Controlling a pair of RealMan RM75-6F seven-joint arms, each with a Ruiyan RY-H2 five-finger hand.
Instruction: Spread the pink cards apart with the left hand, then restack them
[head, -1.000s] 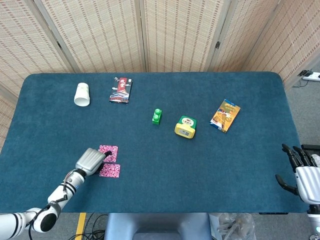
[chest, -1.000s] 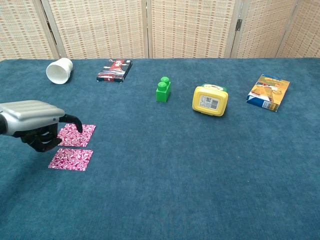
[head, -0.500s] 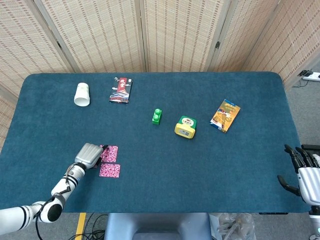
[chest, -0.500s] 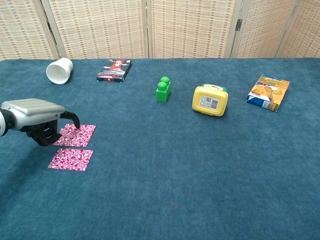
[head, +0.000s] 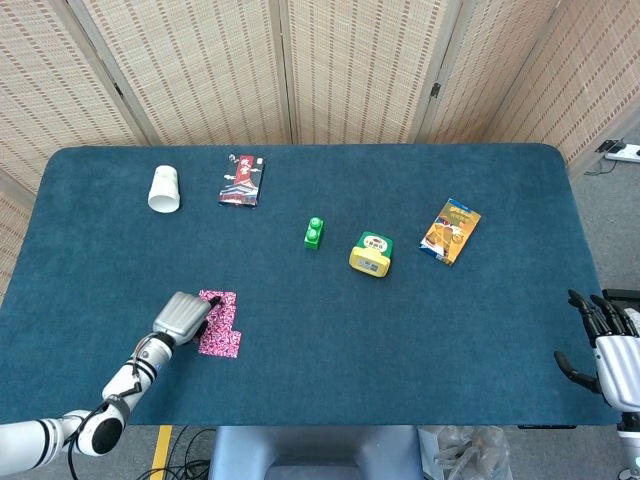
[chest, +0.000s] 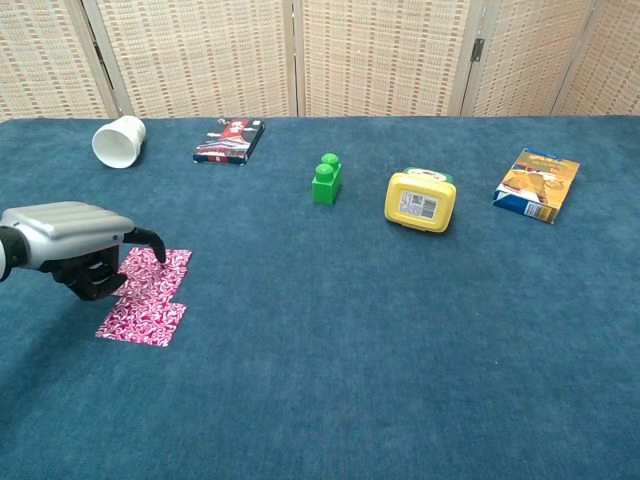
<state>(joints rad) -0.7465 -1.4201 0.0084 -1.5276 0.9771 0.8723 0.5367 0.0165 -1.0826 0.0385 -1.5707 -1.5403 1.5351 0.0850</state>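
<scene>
While the left hand (chest: 75, 245) presses curled fingertips on the far pink card (chest: 152, 272) at lower left, holding nothing, it may slip and miss the near card (chest: 140, 322).

The table (chest: 400, 380) wears a matt, napped blue cloth. The pink cards (chest: 145, 295) look like thin printed paper with a slight sheen. The left hand (chest: 75, 245) has a smooth silver-grey shell over black fingers. Far left, the white cup (chest: 118, 140) looks matt; the yellow box (chest: 420, 200) and green block (chest: 325, 180) look like smooth plastic.
</scene>
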